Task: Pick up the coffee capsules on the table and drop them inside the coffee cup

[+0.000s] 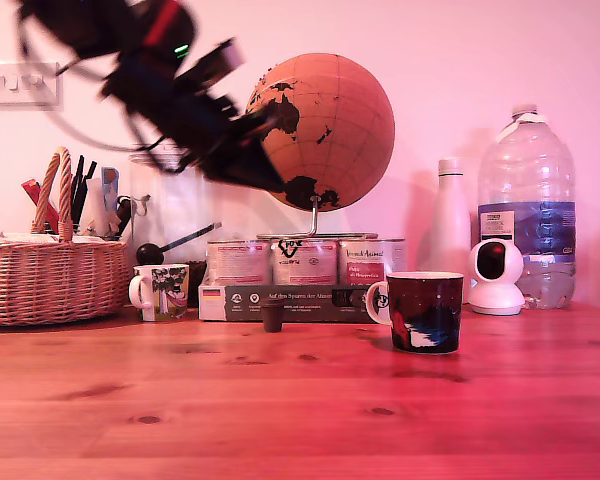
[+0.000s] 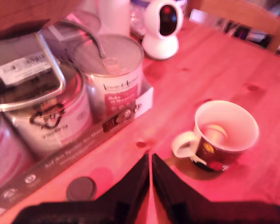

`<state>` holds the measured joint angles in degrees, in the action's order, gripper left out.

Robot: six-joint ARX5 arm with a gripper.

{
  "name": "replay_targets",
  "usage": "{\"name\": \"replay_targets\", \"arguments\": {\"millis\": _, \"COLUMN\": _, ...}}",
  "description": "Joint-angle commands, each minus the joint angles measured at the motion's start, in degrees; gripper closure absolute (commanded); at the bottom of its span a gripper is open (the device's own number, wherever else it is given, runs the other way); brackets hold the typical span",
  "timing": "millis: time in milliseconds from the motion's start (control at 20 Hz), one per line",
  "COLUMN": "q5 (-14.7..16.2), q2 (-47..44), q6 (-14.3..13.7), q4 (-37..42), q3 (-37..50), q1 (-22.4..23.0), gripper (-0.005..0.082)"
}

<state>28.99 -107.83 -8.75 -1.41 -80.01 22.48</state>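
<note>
In the exterior view the arm is raised high at the far left, blurred, with the gripper (image 1: 270, 120) in front of the globe (image 1: 320, 130), well above the table (image 1: 300, 400). The dark brown capsule (image 1: 272, 317) stands on the table just in front of the long box (image 1: 280, 301) of tins. The coffee cup (image 1: 425, 311) sits to its right, apart from it. A small white mug (image 1: 160, 291) stands further left, beside a wicker basket (image 1: 50, 280) that holds tools. From this side I cannot tell what is in either mug.

In the wrist view the gripper (image 2: 151, 163) has its jaws nearly together, only a thin slit between them, and nothing is held. The coffee cup (image 2: 224, 140) shows its pale inside, and a cream-white capsule (image 2: 214, 134) seems to lie in it. The dark brown capsule (image 2: 81, 188) shows its round top, near the box edge.

One pod looks delivered; the brown one is next. That calls for opening the jaws, descending over the pod and closing on its narrow body without nudging the box.
</note>
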Motion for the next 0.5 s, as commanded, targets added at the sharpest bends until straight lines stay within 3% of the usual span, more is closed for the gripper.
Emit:
{"name": "replay_targets", "arguments": {"millis": 0, "q5": 2.8, "q2": 1.46, "q6": 0.2, "q4": 4.68, "q3": 5.33, "q1": -1.22, "gripper": 0.0789}}
{"name": "replay_targets", "arguments": {"millis": 150, "q5": 5.11, "q2": 1.79, "q6": -0.13, "q4": 12.13, "q3": 11.76, "q1": -3.1, "gripper": 0.0789}}
{"name": "replay_targets", "arguments": {"millis": 250, "q5": 4.81, "q2": 1.77, "q6": -0.13, "q4": 17.44, "q3": 15.67, "q1": -3.89, "gripper": 0.0789}}
{"name": "replay_targets", "arguments": {"millis": 350, "q5": 0.92, "q2": 1.77, "q6": 0.0, "q4": 22.27, "q3": 18.58, "q1": -4.0, "gripper": 0.0789}}
{"name": "replay_targets", "arguments": {"millis": 450, "q5": -0.11, "q2": 1.7, "q6": 0.2, "q4": 25.27, "q3": 20.2, "q1": -4.0, "gripper": 0.0789}}
